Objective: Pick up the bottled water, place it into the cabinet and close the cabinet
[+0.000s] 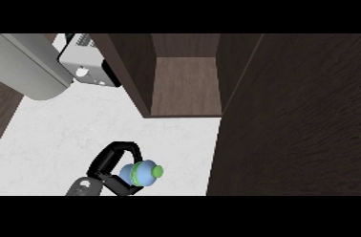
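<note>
The bottled water (141, 173) is pale blue with a green cap and shows near the lower edge, left of centre. My left hand (111, 157) is shut on it, black fingers curled round the far side and the thumb below. The grey forearm comes in from the lower left. The bottle is over the white counter (78, 121), in front of and below the open cabinet (185, 85). The cabinet's dark wood shelf is bare. Its open door (296, 126) fills the right side of the view. My right hand does not show.
A white and black appliance (86, 63) stands at the back left beside the cabinet's side wall. A large grey rounded body (32, 69) lies at the far left. The big door panel hides everything on the right.
</note>
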You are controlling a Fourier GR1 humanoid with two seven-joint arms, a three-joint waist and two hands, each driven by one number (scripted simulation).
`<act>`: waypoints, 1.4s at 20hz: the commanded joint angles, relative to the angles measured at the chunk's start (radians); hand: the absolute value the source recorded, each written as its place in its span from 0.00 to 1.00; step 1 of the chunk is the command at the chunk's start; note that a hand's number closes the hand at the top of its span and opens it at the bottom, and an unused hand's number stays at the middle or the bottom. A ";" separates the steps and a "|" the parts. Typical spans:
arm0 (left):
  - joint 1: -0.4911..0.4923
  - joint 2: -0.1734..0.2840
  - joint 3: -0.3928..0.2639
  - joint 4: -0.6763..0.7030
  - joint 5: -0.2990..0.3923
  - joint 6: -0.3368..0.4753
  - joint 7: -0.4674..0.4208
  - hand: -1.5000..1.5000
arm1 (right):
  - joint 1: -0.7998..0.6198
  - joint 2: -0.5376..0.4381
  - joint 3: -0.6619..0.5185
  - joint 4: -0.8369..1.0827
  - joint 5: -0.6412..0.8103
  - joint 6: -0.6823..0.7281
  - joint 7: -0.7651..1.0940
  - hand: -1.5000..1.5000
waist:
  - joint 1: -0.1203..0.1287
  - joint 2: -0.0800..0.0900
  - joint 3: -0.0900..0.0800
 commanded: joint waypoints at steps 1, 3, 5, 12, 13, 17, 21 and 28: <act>0.009 -0.061 -0.001 -0.021 -0.003 0.071 -0.101 1.00 | 0.071 -0.017 0.045 -0.143 0.054 -0.010 0.034 0.00 | -0.004 0.001 0.000; 0.018 -0.049 0.089 -0.080 0.068 0.140 -0.038 1.00 | 0.081 -0.020 0.027 -0.066 0.028 -0.002 -0.036 0.00 | 0.003 -0.001 0.001; 0.004 -0.108 0.138 -0.056 0.116 0.298 -0.033 1.00 | -0.006 0.011 0.044 -0.052 0.062 -0.039 0.024 0.00 | 0.006 0.001 -0.002; -0.066 -0.110 -0.010 -0.081 0.371 0.442 0.054 1.00 | 0.076 -0.039 0.033 -0.145 0.019 -0.023 0.015 0.00 | -0.009 0.002 0.000; -0.072 -0.111 -0.025 -0.190 0.408 0.440 0.178 1.00 | -0.022 -0.008 0.021 -0.070 0.026 -0.032 0.051 0.00 | 0.004 0.002 0.000; -0.081 -0.111 -0.125 -0.300 0.489 0.499 0.270 1.00 | 0.076 -0.067 0.008 -0.143 0.004 -0.013 -0.003 0.00 | -0.003 0.000 0.001; -0.108 -0.111 -0.213 -0.361 0.530 0.617 0.330 1.00 | 0.020 -0.027 0.056 -0.101 0.064 -0.037 0.024 0.00 | 0.001 0.003 0.000; -0.250 -0.111 -0.276 -0.363 0.616 0.737 0.426 1.00 | 0.042 -0.026 0.047 -0.104 0.031 -0.051 0.029 0.00 | -0.003 0.004 0.000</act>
